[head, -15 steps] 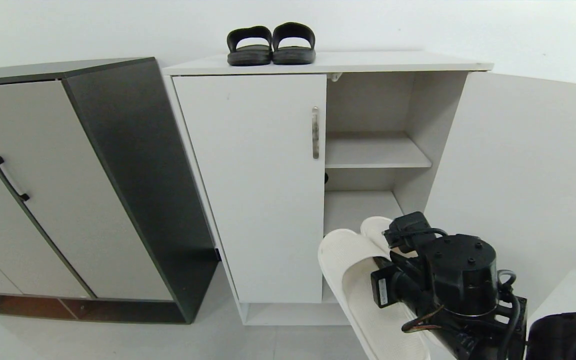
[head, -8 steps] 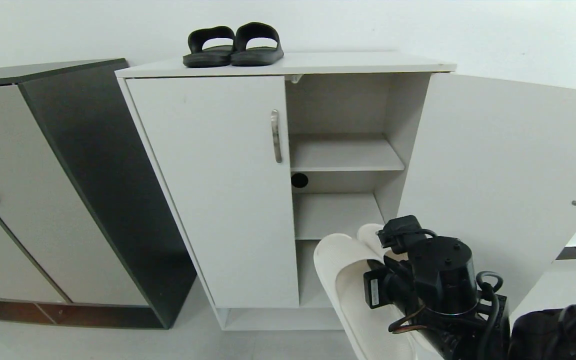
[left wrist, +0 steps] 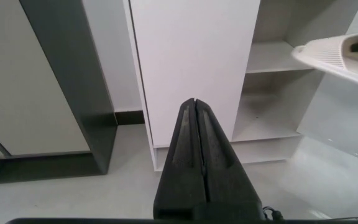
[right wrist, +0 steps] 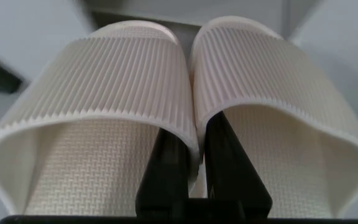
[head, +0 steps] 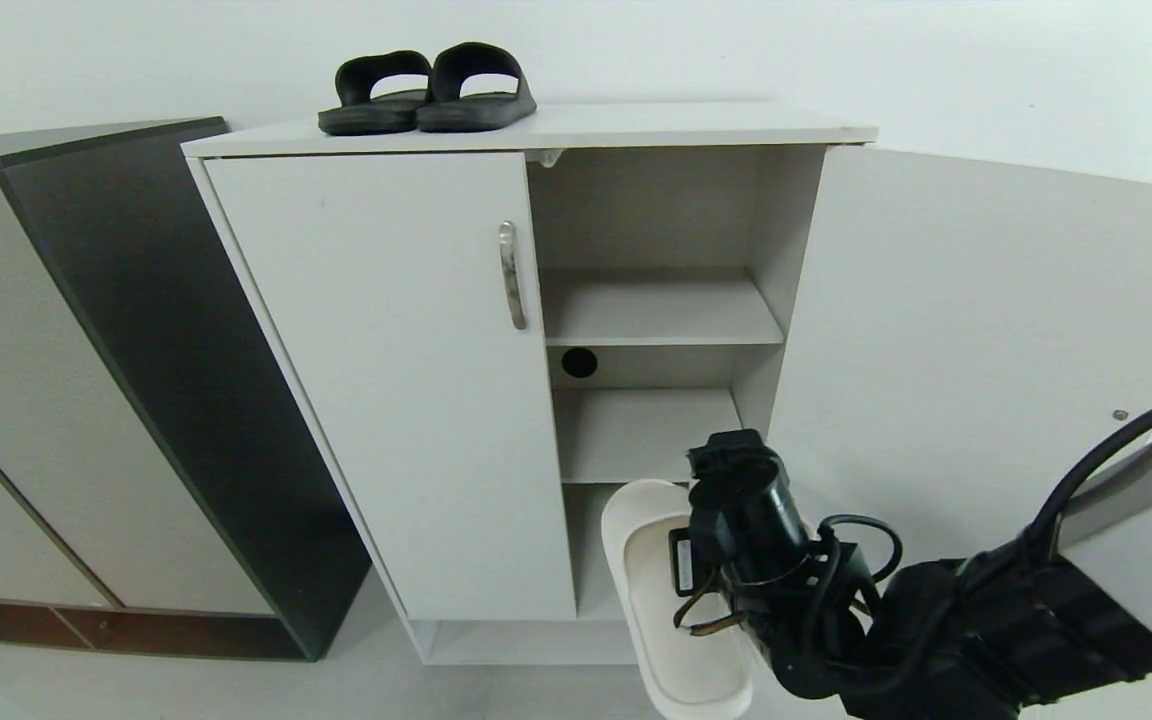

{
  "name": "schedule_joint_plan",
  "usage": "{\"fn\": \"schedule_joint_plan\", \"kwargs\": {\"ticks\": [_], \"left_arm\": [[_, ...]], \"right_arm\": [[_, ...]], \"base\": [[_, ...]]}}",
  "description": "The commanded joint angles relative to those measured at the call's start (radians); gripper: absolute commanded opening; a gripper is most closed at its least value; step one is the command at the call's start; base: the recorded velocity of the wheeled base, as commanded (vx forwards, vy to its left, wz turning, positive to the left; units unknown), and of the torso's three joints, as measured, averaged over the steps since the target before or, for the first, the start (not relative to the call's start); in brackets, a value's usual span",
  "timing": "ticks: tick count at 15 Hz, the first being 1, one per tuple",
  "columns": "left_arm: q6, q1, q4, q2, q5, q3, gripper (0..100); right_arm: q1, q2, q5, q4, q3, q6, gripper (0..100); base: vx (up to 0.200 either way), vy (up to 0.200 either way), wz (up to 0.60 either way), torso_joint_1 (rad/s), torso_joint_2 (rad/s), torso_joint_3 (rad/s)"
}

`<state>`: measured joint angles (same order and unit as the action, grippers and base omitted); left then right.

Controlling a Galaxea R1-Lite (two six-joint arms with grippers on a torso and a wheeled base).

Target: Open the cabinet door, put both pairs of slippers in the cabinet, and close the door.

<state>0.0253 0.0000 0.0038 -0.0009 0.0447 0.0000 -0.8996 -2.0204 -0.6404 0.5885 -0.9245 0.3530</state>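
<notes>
Right wrist view: the right gripper (right wrist: 196, 171) has its fingers (right wrist: 166, 174) clamped on the white slippers (right wrist: 104, 81). They pinch the two inner side walls together, so one slipper hangs to each side of the fingers, with the ribbed straps arching just past the fingers. The hold itself can be read here; from the head, the wrist covers it.

Head view: the white pair is in front of the cabinet (head: 536, 125), its toes ahead of the fingers at the lowest opening, under the middle shelf (head: 646, 435). The open door (head: 976, 340) stands close beside the arm on its right, and the shut door (head: 386, 380) borders the opening on the other side. The black slippers (head: 426, 90) rest on the cabinet top, well above the fingers and to their left, not yet stowed.

Left wrist view: the left gripper (left wrist: 194, 109) has its fingers pressed together on nothing, low before the shut door and well apart from the white pair. This view looks into the bottom compartment (left wrist: 263, 118), whose floor the slippers partly cover from the head.

Risks, as I judge them: the pinch is thin and on soft walls, so one slipper could slide out if a toe catches the shelf lip or the shut door's edge. A wide swing of the arm could knock the open door
</notes>
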Motion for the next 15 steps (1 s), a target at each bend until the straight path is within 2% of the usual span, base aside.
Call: {"fn": "schedule_joint_plan", "kwargs": {"ticks": [1, 13, 15], "left_arm": [[0.001, 0.0, 0.001, 0.002, 0.0, 0.0, 0], [0.001, 0.0, -0.001, 0.002, 0.0, 0.0, 0], [0.001, 0.0, -0.001, 0.002, 0.0, 0.0, 0]], "right_arm": [[-0.027, -0.043, -0.004, 0.002, -0.016, 0.001, 0], [-0.042, -0.09, -0.056, 0.03, -0.017, 0.0, 0], [-0.042, -0.118, -0.073, 0.04, -0.022, -0.002, 0]], "base": [[0.0, 0.0, 0.0, 0.0, 0.0, 0.0], [0.0, 0.0, 0.0, 0.0, 0.0, 0.0], [0.0, 0.0, 0.0, 0.002, 0.0, -0.136]]}}
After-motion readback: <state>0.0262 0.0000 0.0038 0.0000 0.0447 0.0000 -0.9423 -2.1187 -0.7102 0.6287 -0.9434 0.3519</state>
